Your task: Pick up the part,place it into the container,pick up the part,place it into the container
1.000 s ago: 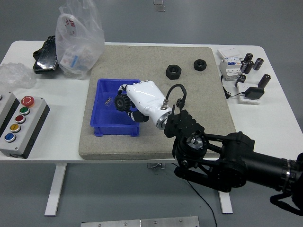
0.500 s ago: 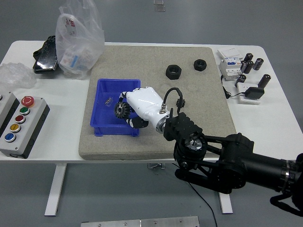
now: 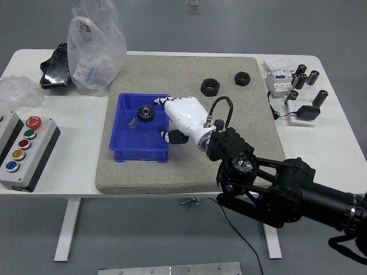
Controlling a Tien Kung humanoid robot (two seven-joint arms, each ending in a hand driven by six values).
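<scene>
Right hand (image 3: 184,117) at the blue bin's (image 3: 121,150) right rim, fingers (image 3: 172,102) loosely spread, empty; gear (image 3: 145,112) lies inside

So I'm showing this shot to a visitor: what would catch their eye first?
Probably the white right hand on its black arm, open at the right rim of the blue bin mid-table. Next the black gear lying in that bin, then the two black nuts on the grey mat behind.

The right robot hand (image 3: 182,117) has released the black gear (image 3: 145,112) into the blue bin (image 3: 123,150) and drawn back to its right rim.
</scene>
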